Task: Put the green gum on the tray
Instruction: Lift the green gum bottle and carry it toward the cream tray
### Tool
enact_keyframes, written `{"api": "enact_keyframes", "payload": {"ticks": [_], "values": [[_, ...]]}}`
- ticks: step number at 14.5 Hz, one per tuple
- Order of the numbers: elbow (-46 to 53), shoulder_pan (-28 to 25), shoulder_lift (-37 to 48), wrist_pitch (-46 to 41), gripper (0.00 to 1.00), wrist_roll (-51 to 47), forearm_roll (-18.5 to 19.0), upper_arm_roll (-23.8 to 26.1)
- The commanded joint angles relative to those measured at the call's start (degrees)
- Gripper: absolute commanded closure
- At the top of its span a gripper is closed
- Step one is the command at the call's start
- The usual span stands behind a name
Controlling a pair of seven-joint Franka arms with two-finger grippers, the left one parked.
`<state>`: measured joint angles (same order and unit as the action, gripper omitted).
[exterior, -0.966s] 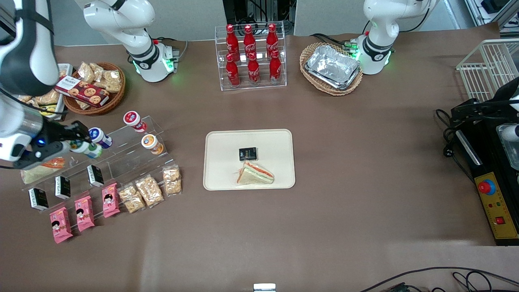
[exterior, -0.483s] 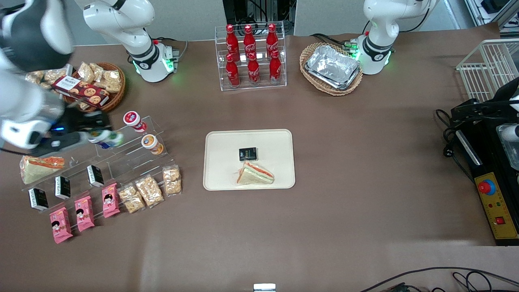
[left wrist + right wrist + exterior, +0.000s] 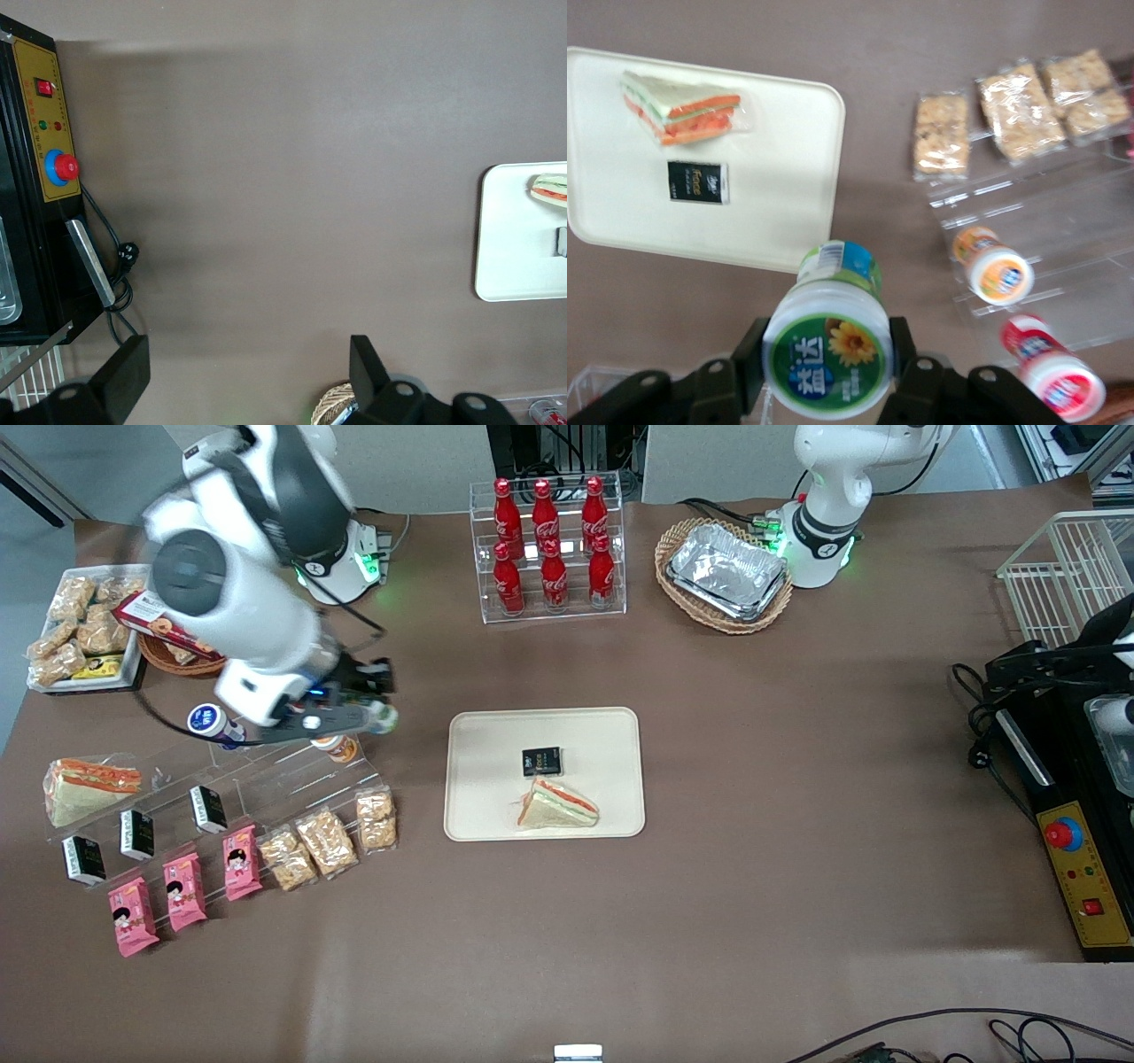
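Two black fingers (image 3: 908,367) of the claw (image 3: 376,701) press on either side of the green gum (image 3: 828,343), holding it clear of the bench (image 3: 753,921) just left of centre in the front view, between the clear tiered rack (image 3: 266,766) and the tray (image 3: 611,731), above the rack's edge. On the tray lie a small black packet (image 3: 541,761) and, nearer the camera, a wrapped sandwich (image 3: 556,805). The orange-lidded bottle (image 3: 993,266) and the red-lidded bottle (image 3: 1053,363) lie on the rack, and the blue-lidded bottle (image 3: 213,722) sits at its upper step.
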<state>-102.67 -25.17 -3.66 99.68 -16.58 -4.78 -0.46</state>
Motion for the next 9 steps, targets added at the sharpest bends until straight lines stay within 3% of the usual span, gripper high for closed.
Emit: {"api": "enact_keyframes", "payload": {"ticks": [1,3,9], "values": [[-12.8,-4.4,0.4,16.2,0.73,-4.5,-0.6,-0.6],[-16.8,-6.6,-1.9,24.1,0.73,-6.3,-0.7,-0.6],[-16.9,-9.8,-12.9,34.6,0.73,-7.8,-0.9,-0.5]]}}
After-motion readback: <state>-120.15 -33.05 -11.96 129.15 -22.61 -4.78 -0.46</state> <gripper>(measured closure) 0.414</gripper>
